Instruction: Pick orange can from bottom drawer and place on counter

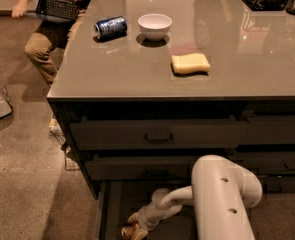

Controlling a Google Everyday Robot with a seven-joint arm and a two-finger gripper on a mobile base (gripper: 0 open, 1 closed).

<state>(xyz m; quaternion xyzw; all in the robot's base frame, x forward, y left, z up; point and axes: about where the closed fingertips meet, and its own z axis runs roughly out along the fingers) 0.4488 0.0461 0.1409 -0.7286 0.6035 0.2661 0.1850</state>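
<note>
One tool point(135, 224), on a single white arm point(222, 199), sits low in the open bottom drawer point(111, 210), right at the orange can point(130, 232). The can lies near the drawer's front left, at the lower edge of view. Whether the tool has closed on the can or not yet: cannot tell, since the contact is too small and dark to make out. Judged step: grasping, lift not yet made.

Risks:
- The can may roll or squirt out of a shallow grip, because its metal is smooth and it looks to lie on its side.
- On the way up, can or wrist may catch the front of the shut drawer above, since the exit gap is narrow.
- The bulky upper arm stands close to the cabinet face, so a careless swing could strike it.
- At placement, crowding the table point(137, 74) near the sponge point(190, 63) could knock things.

Counts:
- Drawers: more than 3 (1 open, the rest shut).
- Orange can: 1.
- Blue can point(110, 27): 1, on the table.
- Bowl point(154, 25): 1.
- Sponge: 1.
- Person point(52, 14): 1, seated beyond the far left corner.
</note>
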